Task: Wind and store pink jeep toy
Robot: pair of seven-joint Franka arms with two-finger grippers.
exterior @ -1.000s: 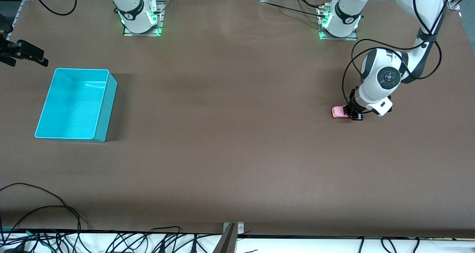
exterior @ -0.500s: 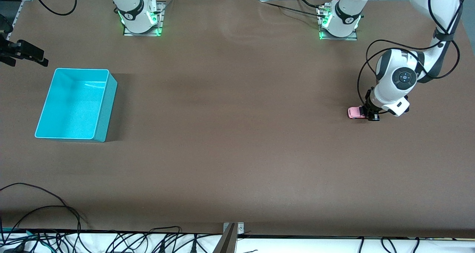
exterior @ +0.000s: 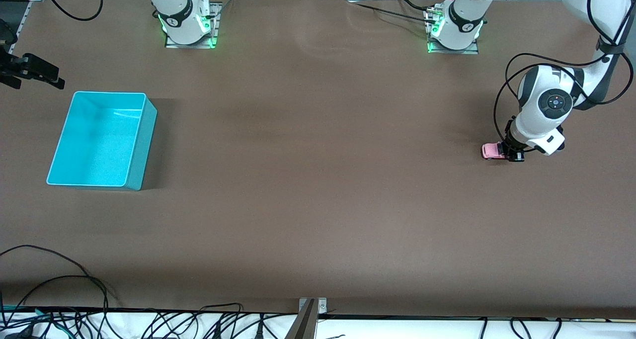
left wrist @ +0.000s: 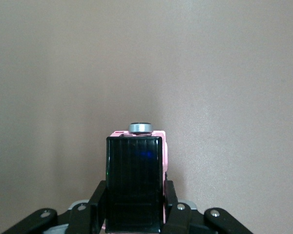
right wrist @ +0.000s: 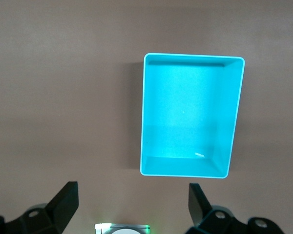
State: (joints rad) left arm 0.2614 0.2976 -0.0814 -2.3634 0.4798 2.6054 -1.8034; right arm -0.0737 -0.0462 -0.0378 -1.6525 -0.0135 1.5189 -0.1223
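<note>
At the left arm's end of the brown table (exterior: 318, 180), I had the left gripper (exterior: 512, 153) clamped on the small pink jeep toy (exterior: 491, 151), wheels down: winding, I judged. Storing remained; right gripper (right wrist: 132, 207) gaped empty above the turquoise plastic bin (exterior: 140, 145).

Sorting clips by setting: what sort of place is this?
Probably a robotics lab: two arms bolted to a brown table, loose cables along its edge, and only a turquoise bin and pink jeep toy.

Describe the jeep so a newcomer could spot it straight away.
Find the left arm's end of the brown table; the left gripper is shut on the jeep down at the table. It is tiny, boxy and pink with a black roof, unlike the big turquoise bin at the right arm's end.
</note>
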